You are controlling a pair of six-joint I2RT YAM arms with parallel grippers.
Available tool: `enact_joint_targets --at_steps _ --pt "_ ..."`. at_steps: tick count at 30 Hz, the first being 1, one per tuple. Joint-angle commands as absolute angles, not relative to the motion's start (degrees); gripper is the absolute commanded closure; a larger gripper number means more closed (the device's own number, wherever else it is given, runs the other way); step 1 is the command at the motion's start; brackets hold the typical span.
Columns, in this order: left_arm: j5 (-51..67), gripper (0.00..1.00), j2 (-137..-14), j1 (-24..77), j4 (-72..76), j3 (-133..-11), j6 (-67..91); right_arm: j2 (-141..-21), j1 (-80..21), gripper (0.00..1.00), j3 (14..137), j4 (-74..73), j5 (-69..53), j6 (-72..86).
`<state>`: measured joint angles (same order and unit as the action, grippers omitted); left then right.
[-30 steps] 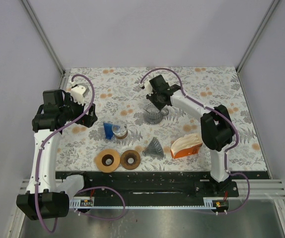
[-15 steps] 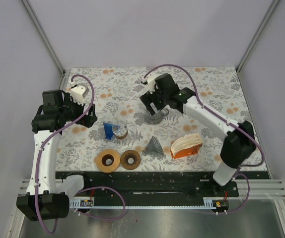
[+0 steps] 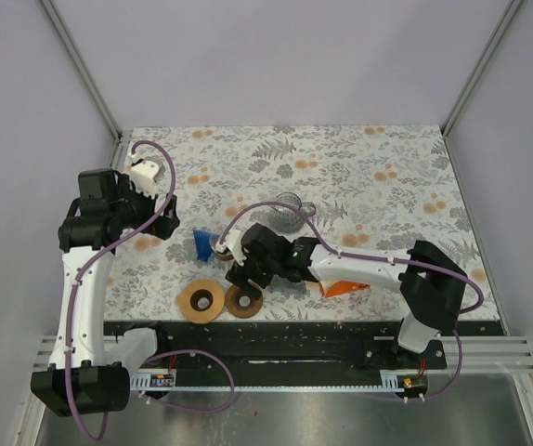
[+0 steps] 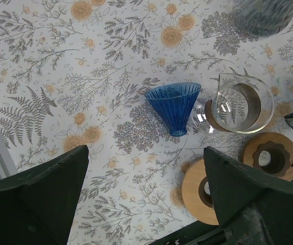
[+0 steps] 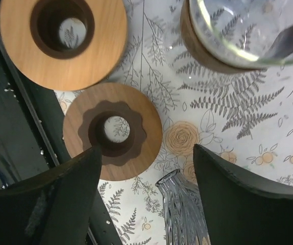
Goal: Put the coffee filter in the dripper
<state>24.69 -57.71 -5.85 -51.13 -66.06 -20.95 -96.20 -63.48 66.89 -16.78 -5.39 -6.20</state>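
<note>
The coffee filter pack, orange with white filters, lies at the front right, partly under my right arm. A blue dripper lies on its side mid-table and also shows in the left wrist view. Beside it is a glass carafe with a wooden collar. My right gripper hovers open and empty over a grey ribbed dripper and a dark wooden ring. In its wrist view, the right gripper holds nothing. My left gripper is open and empty at the left, and its wrist view shows the blue dripper and tablecloth beyond the fingers.
A light wooden ring and the dark wooden ring lie near the front edge. A clear grey glass dripper stands further back. The black front rail runs along the near edge. Enclosure walls surround the table.
My right arm has swung from the grey glass dripper at the back down to the front, over the dark wooden ring. The left arm has barely moved.
</note>
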Motion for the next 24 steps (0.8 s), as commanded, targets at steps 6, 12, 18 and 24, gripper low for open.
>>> enact_joint_targets --at_steps 6,12,18,24 --pt "23.3 0.01 -56.4 -6.0 -50.4 -66.4 -20.6 -100.0 -64.5 0.26 64.3 -9.2 -1.5 -2.9" --pt "22.9 0.01 -56.3 -6.1 -50.4 -66.3 -20.7 -103.7 -65.7 0.28 65.4 -10.2 -0.4 -3.7" --pt "23.1 0.01 -56.5 -6.1 -50.4 -65.8 -20.7 -105.5 -65.7 0.36 65.1 -10.0 1.5 -4.0" --pt "22.9 0.01 -56.5 -6.1 -50.4 -66.0 -20.8 -106.6 -65.8 0.70 66.3 -10.9 0.6 -3.5"
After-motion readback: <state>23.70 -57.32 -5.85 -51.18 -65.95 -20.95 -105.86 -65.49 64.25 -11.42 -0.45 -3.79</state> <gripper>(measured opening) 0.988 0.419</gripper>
